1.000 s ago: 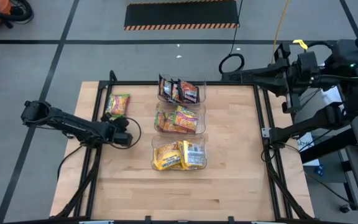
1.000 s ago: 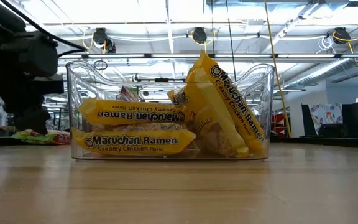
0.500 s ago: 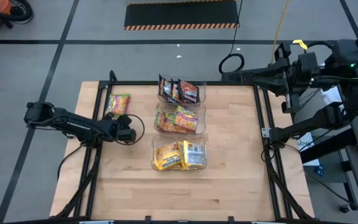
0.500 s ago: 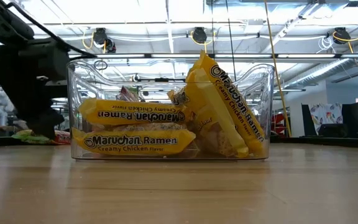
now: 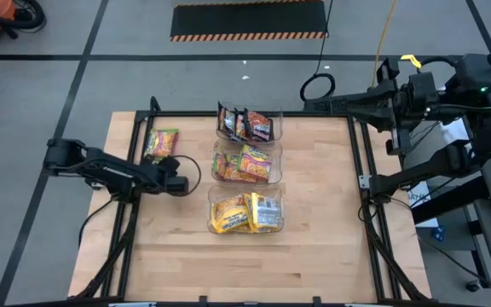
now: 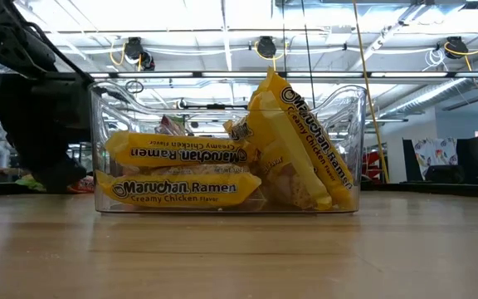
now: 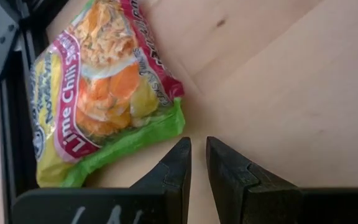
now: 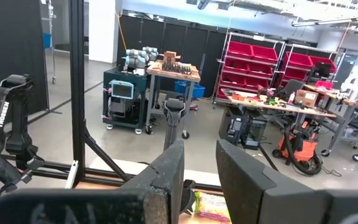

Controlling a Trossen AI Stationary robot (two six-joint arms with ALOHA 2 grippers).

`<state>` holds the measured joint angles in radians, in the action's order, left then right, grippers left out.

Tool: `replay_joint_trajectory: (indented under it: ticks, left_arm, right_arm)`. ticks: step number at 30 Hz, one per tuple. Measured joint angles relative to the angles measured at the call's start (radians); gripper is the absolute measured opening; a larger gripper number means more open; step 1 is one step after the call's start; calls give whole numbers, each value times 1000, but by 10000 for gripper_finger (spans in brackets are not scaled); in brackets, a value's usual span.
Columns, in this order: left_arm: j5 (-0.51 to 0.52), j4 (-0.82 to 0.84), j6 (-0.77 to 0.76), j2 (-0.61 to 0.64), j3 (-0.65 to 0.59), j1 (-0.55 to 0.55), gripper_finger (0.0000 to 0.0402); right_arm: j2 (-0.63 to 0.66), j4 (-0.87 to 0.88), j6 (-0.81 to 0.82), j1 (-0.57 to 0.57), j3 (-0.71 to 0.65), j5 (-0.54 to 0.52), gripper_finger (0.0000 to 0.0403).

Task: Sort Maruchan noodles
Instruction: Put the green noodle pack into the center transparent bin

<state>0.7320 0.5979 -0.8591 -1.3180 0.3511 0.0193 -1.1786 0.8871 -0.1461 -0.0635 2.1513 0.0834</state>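
One loose green-yellow Maruchan packet (image 5: 161, 143) lies flat at the table's far left corner; the left wrist view shows its green end (image 7: 98, 93). The other packets sit in three clear bins in a row: dark ones in the far bin (image 5: 245, 124), green-yellow in the middle bin (image 5: 244, 162), yellow in the near bin (image 5: 245, 213) (image 6: 222, 158). My left gripper (image 5: 176, 182) (image 7: 197, 146) is down at the table, slightly open, just on the near side of the loose packet, holding nothing. My right gripper (image 5: 308, 104) (image 8: 197, 149) waits beyond the table's far edge, fingers slightly apart.
Black frame rails run along the table's left (image 5: 126, 170) and right (image 5: 361, 170) edges; the left rail (image 7: 11, 124) lies close beside the loose packet. Bare wood (image 5: 314, 196) lies right of the bins and along the near side. In the low view my left arm (image 6: 40, 108) stands left of the near bin.
My left arm has reached a little farther toward the table's right and slightly toward the far edge, bringing its gripper closer to the bins and the loose packet. The packets and bins have stayed in place.
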Motion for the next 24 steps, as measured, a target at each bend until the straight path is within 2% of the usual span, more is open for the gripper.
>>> replay_joint_trajectory:
  ticks: [11, 24]
  left_arm:
    - [84, -28, -17, -44, 0, 0, 58]
    - [68, -27, -40, -44, 0, 19, 48]
  right_arm:
    - [3, 1, 0, 0, 0, 0, 91]
    - [14, -20, 2, 0, 0, 0, 91]
